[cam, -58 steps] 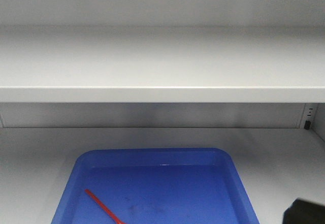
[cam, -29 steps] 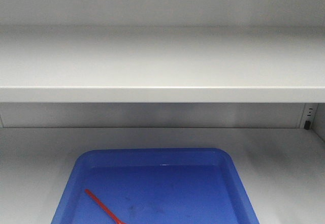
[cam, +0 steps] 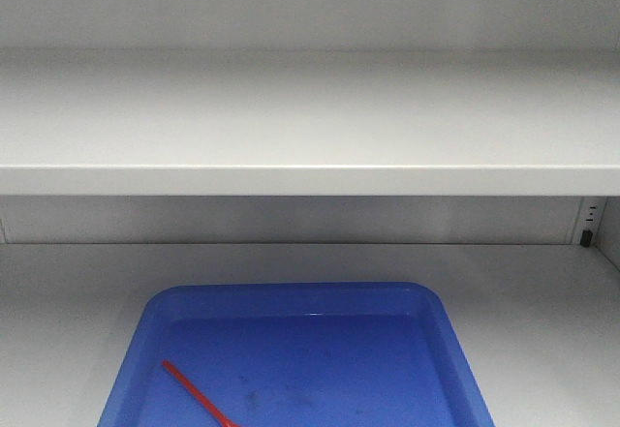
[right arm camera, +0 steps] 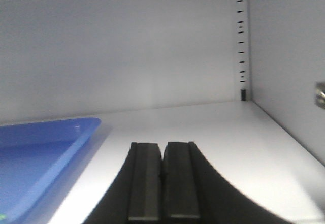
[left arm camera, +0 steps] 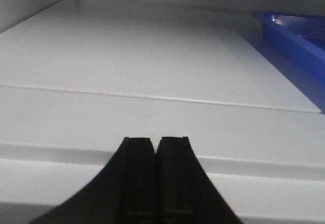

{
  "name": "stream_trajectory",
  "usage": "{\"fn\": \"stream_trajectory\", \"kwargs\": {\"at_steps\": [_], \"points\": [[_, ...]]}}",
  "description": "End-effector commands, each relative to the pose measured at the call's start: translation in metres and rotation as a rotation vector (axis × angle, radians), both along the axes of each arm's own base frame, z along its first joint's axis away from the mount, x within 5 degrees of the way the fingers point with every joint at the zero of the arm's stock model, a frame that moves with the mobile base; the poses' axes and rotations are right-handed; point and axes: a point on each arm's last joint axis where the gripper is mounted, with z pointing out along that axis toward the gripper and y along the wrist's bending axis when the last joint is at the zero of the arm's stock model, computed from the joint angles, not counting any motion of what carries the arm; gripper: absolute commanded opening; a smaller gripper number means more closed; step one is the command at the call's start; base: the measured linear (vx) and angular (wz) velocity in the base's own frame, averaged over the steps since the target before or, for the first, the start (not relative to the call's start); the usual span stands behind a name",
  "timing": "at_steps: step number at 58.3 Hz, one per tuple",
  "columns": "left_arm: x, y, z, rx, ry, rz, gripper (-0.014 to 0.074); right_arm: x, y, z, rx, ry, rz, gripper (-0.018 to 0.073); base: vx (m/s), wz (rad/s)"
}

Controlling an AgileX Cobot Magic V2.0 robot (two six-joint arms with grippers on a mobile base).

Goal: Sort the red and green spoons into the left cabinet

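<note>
A slim bright red plastic spoon is shown lying diagonally in the left half of a shallow blue plastic tray, its handle tip toward the back left and its bowl end cut off by the lower frame edge. The tray rests on the lower floor of the pale grey-white metal cabinet, beneath a wide flat shelf. The green spoon is not clearly seen; only a faint green speck appears at the lower left corner of the right wrist view, too small to identify.

The left end effector is seen with its black pads pressed together and nothing between them, low over the cabinet floor to the left of the tray. The right end effector is likewise closed and empty, above the floor to the right of the tray, near the slotted wall rail.

The step in hand is judged to be the approach to the red spoon. It is best done by the nearer left arm: the pads should be opened before descent, aligned across the thin handle, and lowered over the tray rim without striking it.
</note>
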Motion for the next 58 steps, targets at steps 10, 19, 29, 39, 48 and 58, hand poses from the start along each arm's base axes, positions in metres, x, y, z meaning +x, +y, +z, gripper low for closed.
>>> {"fn": "stream_trajectory", "kwargs": {"at_steps": [10, 19, 29, 39, 48, 58], "points": [[0.000, 0.001, -0.001, -0.016, -0.051, 0.011, -0.0001, -0.005, -0.002, -0.009, 0.046, -0.060, -0.027, -0.0003, 0.00, 0.00], [0.000, 0.001, -0.001, -0.016, -0.051, 0.011, -0.0001, -0.004, -0.002, -0.013, 0.043, -0.013, -0.028, -0.0003, 0.00, 0.00], [0.000, 0.001, -0.001, -0.016, -0.051, 0.011, -0.0001, -0.004, -0.002, -0.013, 0.043, -0.012, -0.028, -0.0003, 0.00, 0.00], [0.000, 0.001, -0.001, -0.016, -0.051, 0.011, -0.0001, -0.004, -0.002, -0.013, 0.043, -0.012, -0.028, -0.0003, 0.00, 0.00], [0.000, 0.001, -0.001, -0.016, -0.051, 0.011, -0.0001, -0.004, -0.002, -0.013, 0.043, -0.012, -0.028, -0.0003, 0.00, 0.00], [0.000, 0.001, -0.001, -0.016, -0.051, 0.011, -0.0001, -0.004, -0.002, -0.013, 0.043, -0.012, -0.028, -0.0003, 0.00, 0.00]]}}
